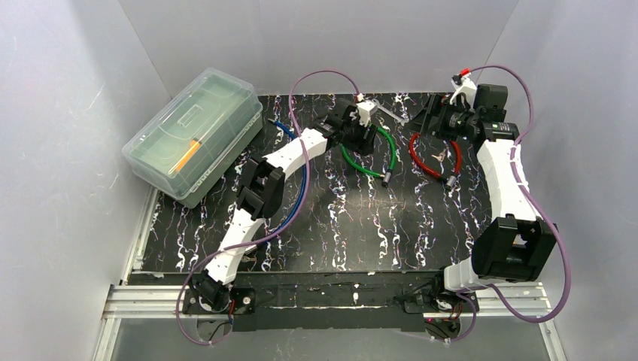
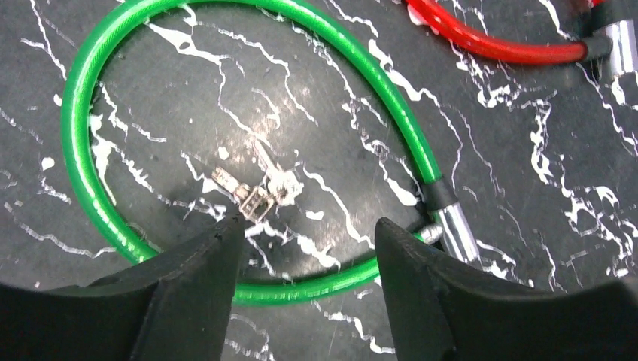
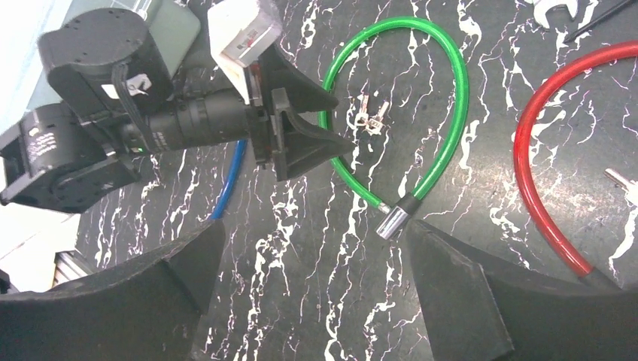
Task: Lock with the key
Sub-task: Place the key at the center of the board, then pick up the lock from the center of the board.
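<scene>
From my overhead feed the light is even and fairly bright, coming from above; the grey walls look flat, with soft shadows under the arms. The black marbled surface (image 1: 361,226) shows mild sheen. On my left wrist feed, the keys (image 2: 256,195) are readable, with no glare washing out their detail, and a highlight streaks along the green cable lock (image 2: 86,173). The left end effector (image 2: 308,248) fingers are dark and slightly soft at the frame bottom. My right wrist feed is sharp centrally; the top left corner blows out white.
</scene>
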`<action>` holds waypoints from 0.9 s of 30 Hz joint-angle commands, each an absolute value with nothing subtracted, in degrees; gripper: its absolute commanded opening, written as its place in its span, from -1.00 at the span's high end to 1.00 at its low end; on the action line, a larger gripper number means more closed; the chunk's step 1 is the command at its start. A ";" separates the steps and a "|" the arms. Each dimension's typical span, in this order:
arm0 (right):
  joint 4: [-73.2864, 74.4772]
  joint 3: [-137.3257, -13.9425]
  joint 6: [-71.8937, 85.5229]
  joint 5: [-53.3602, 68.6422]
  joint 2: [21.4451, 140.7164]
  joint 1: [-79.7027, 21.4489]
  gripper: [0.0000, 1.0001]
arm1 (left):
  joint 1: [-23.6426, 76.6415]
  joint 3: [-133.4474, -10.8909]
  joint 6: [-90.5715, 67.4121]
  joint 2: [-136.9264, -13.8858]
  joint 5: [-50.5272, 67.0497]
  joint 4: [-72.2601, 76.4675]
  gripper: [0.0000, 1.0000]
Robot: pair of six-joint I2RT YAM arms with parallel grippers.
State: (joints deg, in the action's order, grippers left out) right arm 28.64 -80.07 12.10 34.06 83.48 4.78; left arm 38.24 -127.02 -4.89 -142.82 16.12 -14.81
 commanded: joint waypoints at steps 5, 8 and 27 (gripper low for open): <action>28.11 -78.69 9.93 33.98 83.69 4.86 -0.96 | 32.10 -109.82 -4.10 -117.73 16.78 -23.48 -0.38; 27.69 -78.40 9.84 31.29 85.35 1.91 -0.96 | 28.67 -97.24 -5.18 -105.97 17.84 -21.67 -0.42; 37.88 -102.90 17.43 -6.63 115.58 -40.15 -0.52 | 15.01 -77.05 -7.39 -61.13 14.73 -36.38 -0.49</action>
